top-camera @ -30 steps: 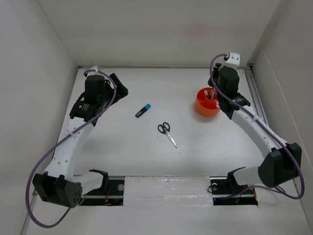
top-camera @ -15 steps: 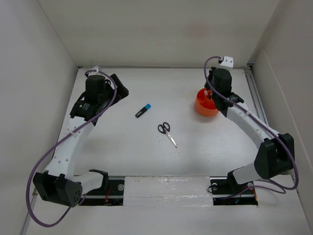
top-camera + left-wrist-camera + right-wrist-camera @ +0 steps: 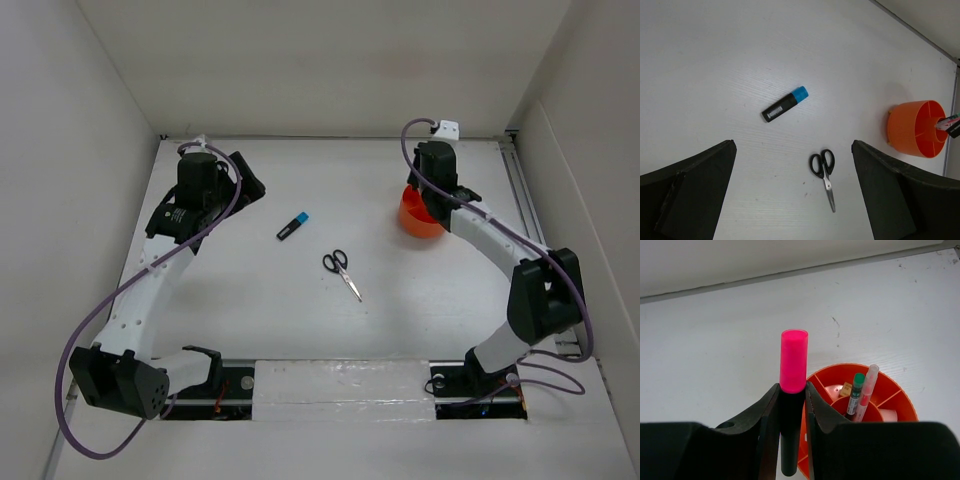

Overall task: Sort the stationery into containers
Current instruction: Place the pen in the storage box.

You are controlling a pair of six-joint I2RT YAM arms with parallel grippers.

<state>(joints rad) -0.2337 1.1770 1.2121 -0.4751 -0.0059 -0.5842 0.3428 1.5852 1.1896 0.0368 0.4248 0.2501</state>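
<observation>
Now, edges: white walls are enclosing the counter [image 3: 250,320] on its left, rear and right sides.
Open room: bare surface is spreading around two loose things lying near the middle.
Left end effector [image 3: 793,150]: it is hovering near the rear left corner with its fingers standing wide apart and gripping nothing, well apart from both loose things.
Right end effector [image 3: 792,390]: its fingers are clamping the black body of the pink-and-black highlighter [image 3: 793,360], with the pink cap sticking out past the fingertips.
Tub: the round orange tub [image 3: 418,224] is sitting at the rear right, and the held highlighter is hanging at its edge.
Loose things: the blue-capped black marker [image 3: 784,104] is lying left of centre. The black-handled scissors [image 3: 824,170] are lying near it, not touching, blades together.
Counts: one tub, one highlighter, one marker and one pair of scissors. Two thin pens [image 3: 856,392] are standing in the tub, with one small tan piece [image 3: 846,388] beside them.
</observation>
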